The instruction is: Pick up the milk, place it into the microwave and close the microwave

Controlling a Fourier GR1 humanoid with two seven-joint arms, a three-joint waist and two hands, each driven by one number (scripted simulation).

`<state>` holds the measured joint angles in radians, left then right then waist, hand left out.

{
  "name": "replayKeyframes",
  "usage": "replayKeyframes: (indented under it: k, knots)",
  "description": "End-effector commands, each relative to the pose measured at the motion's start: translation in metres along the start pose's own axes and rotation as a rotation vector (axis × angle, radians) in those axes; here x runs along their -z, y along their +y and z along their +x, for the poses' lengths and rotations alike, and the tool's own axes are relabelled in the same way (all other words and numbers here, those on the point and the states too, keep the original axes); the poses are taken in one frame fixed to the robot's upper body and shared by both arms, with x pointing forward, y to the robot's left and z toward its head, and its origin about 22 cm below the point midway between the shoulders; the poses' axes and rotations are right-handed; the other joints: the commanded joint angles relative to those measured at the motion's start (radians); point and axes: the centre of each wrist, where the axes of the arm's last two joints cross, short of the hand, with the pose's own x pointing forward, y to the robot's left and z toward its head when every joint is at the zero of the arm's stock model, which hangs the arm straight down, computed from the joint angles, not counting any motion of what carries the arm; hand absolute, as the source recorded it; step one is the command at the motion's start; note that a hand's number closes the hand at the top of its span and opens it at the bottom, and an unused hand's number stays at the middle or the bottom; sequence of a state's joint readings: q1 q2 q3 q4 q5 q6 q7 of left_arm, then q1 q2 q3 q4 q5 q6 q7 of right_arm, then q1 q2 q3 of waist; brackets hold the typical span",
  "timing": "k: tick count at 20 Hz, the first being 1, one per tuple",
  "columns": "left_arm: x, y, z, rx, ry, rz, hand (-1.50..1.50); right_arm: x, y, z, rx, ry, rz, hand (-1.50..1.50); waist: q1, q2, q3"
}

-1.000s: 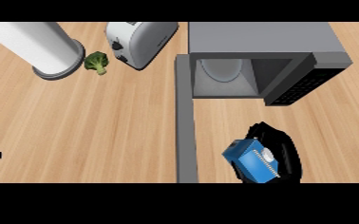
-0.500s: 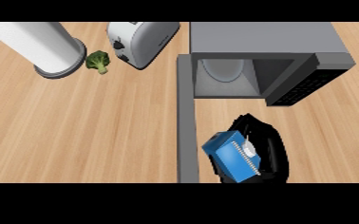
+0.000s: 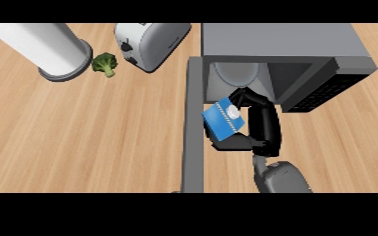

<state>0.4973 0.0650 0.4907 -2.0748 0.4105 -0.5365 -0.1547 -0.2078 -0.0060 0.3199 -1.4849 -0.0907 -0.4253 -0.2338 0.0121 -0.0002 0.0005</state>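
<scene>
Holds the milk [image 3: 221, 120] in the right hand [image 3: 264, 127], fingers [image 3: 247, 98] curled over the carton's far end and thumb closed under its near end; nothing else in the grasp. Carries the carton on the left side of the fingers, apparently clear of the surface [image 3: 96, 130], blue face up, long axis slanting from near-left to far-right, far end aimed at the microwave [image 3: 280, 42]. Places the open cavity [image 3: 236, 75] straight ahead of the fingertips and just beyond them; carton not yet inside. Finds the microwave door [image 3: 193, 130] swung wide and standing edge-on just left of the carton; cannot tell whether touching. Finds the dark control panel [image 3: 325, 87] ahead and to the right of the fingers, apart from them. Judges a short forward push sufficient for insertion, with little room on the door side and more on the panel side; recommends straightening the carton to avoid catching the cavity's left edge. Shows no left hand, so leaves the right hand nearest for both steps. Locates toaster [image 3: 151, 42], white cylinder [image 3: 44, 47] and broccoli [image 3: 105, 63] well off to the left, beyond the door, outside the path. Expects closing to need the hand withdrawn and brought round the door's outer face.
</scene>
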Motion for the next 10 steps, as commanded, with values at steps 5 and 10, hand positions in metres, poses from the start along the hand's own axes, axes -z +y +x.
replayKeyframes:
  k: [5, 10]
  knots:
    - [-0.001, -0.004, 0.005, -0.002, 0.02, -0.004, -1.5, 0.054, -0.007, -0.03, -0.103, 0.091, -0.143, 1.5, 0.007, 0.003, 0.0]
    - [0.0, 0.006, -0.009, -0.013, 0.033, -0.016, -1.5, 0.063, -0.022, -0.073, -0.12, 0.1, -0.132, 1.5, 0.015, 0.007, 0.001]
